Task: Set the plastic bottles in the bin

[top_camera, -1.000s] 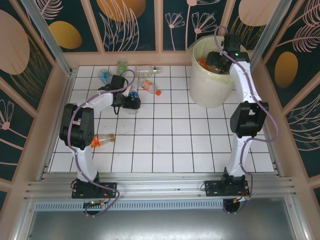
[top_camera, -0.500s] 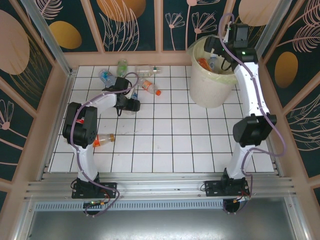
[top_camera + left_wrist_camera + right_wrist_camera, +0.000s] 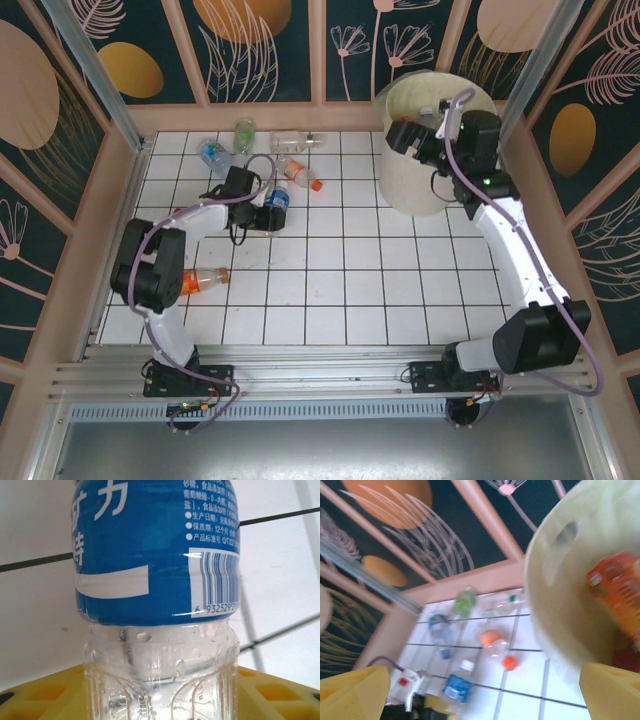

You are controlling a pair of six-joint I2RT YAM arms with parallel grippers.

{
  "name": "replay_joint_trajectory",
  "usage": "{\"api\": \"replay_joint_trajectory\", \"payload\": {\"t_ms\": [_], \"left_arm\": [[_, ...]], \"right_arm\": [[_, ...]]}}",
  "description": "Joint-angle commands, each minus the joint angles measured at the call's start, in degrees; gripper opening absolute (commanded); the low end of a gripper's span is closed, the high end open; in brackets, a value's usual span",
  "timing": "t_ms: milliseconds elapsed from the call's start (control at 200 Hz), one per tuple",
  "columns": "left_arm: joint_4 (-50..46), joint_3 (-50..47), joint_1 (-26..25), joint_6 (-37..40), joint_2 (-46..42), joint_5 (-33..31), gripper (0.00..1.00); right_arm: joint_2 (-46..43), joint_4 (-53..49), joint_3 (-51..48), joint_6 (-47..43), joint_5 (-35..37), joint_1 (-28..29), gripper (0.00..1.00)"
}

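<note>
The left pincer [image 3: 266, 210] is closed on the blue-labelled bottle [image 3: 279, 197], which lies a little in from the far-left corner of the white tiled worktop [image 3: 340, 290]. In the left wrist view its yellow pads [image 3: 45, 695] press the clear ribbed lower part from both sides. The bottle's top and base are cut off by the frame there, so the cap cannot be seen. The right wrist view shows a white cap on it, though blurred.

The bin [image 3: 412, 185] stands in the far-right corner. The right pincer [image 3: 403, 137] hangs at its left rim, open, with its yellow fingers [image 3: 350, 695] spread wide and nothing between them. The right arm covers much of the bin's mouth from above. Through the right wrist camera an orange-labelled bottle [image 3: 617, 592] shows inside, badly smeared.

Four more bottles lie loose along the far edge toward the left corner:
- a second blue-labelled one [image 3: 212, 155]
- a green-labelled bottle [image 3: 244, 133]
- a clear bottle [image 3: 296, 140]
- an orange-capped bottle [image 3: 299, 175] just beside the held one

An orange bottle [image 3: 207, 279] lies near the left edge — the left arm's elbow hides its base end.
</note>
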Motion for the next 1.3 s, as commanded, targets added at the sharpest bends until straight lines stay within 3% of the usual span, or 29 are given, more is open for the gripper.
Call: {"api": "replay_joint_trajectory", "payload": {"t_ms": [0,245,530,966,1076,1296], "left_arm": [[13.9,-3.2,-1.5,-4.7,-5.5,10.6,0.60],[27.7,-7.8,-5.5,-11.9,-10.5,16.7,0.59],[37.7,-11.0,-10.2,-17.8,-13.5,17.9,0.59],[44.2,-12.8,-15.0,-21.5,-16.0,17.0,0.60],[45.2,-12.8,-16.2,-21.8,-16.0,15.9,0.60],[46.1,-11.7,-17.8,-22.4,-14.8,14.5,0.60]], "right_arm": [[-1.4,11.7,-6.0,8.3,-8.9,1.5,0.98],[1.5,17.1,-10.8,10.5,-11.0,8.5,0.99],[6.2,18.5,-10.3,10.3,-10.2,14.7,0.99],[10.7,17.8,-8.9,8.6,-7.6,17.1,0.99],[11.0,18.5,-8.9,8.8,-8.5,17.2,0.94],[10.9,18.9,-9.1,9.3,-9.3,17.4,0.69]]}}
